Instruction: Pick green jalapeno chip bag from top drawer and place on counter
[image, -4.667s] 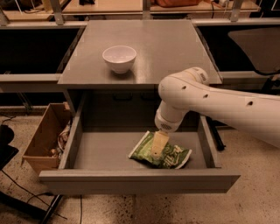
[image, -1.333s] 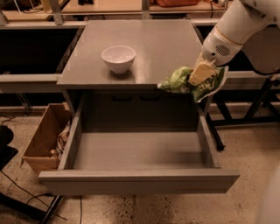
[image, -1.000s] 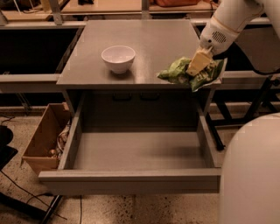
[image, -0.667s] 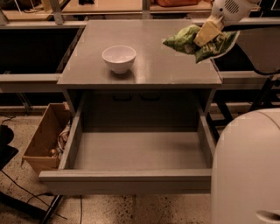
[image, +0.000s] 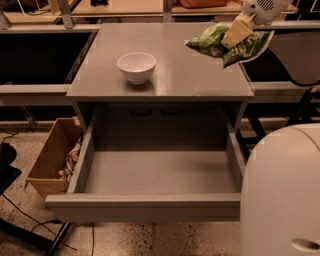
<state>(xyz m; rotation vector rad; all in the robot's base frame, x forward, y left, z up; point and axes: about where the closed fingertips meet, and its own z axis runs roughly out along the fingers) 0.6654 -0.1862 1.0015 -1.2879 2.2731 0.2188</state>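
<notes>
The green jalapeno chip bag (image: 220, 43) hangs in the air above the right side of the counter (image: 175, 70), tilted, with its right end past the counter's right edge. My gripper (image: 237, 31) is at the top right and is shut on the bag, its pale fingers (image: 239, 29) pinching the bag's middle. The top drawer (image: 155, 175) stands pulled fully open below the counter, and its grey floor is bare.
A white bowl (image: 136, 66) sits on the counter's left half. A brown cardboard box (image: 50, 160) with clutter stands on the floor left of the drawer. A large white robot part (image: 280, 195) fills the lower right corner. Light wooden tabletops (image: 125, 7) run along the back.
The gripper took the bag out of the drawer, lifted it past the counter's right front edge and carried it up and back over the counter's right side. The drawer is now empty.
</notes>
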